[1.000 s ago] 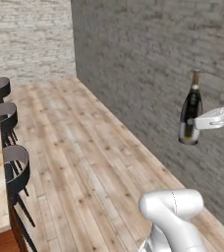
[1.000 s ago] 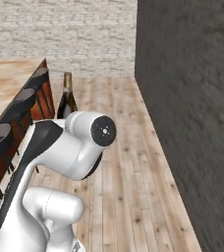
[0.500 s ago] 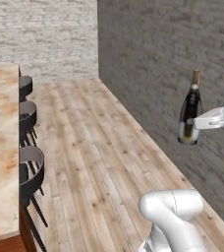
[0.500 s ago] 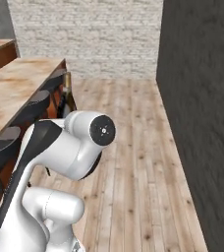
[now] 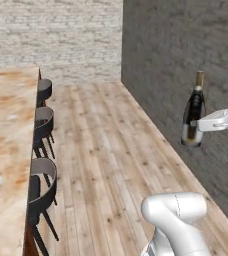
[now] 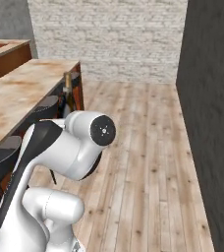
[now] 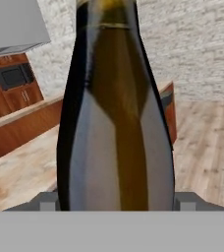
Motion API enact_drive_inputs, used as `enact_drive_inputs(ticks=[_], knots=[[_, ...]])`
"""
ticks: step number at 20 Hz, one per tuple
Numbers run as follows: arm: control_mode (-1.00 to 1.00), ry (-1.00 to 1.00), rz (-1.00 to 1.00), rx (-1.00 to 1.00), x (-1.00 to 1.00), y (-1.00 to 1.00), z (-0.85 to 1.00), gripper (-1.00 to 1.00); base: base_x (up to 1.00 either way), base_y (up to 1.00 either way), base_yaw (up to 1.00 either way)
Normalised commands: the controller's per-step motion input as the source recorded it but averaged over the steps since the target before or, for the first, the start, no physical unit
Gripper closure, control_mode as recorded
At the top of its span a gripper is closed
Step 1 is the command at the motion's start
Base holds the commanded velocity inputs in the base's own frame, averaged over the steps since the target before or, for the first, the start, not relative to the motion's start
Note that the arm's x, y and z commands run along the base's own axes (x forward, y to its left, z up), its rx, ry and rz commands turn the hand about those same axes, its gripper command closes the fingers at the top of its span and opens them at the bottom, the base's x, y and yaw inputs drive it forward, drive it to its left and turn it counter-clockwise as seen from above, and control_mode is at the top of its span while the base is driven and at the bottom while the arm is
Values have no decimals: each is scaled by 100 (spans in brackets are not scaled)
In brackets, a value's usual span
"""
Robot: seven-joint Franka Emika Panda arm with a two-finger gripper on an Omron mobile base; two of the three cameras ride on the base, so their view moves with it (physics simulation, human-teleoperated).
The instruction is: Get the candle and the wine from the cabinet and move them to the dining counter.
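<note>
Left base view has the end effector (image 5: 202, 125) clamped round the wine (image 5: 193, 111), bottle upright in mid-air over the floor. Looks like the carry leg; next it needs to reach the dining tabletop (image 5: 8, 130) and set it down level.

Home kitchen-diner: stone counter (image 5: 6, 130) with bar stools (image 5: 42, 125), wood floor (image 5: 111, 150), brick walls, built-in oven (image 7: 15, 76).
</note>
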Motion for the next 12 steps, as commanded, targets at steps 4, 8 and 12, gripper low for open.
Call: enact_drive_inputs(ticks=[4,8,12], knots=[[100,0,0,0,0,0,0,100,60,-18,24],[100,0,0,0,0,0,0,100,62,-18,22],[100,0,0,0,0,0,0,100,65,-18,23]])
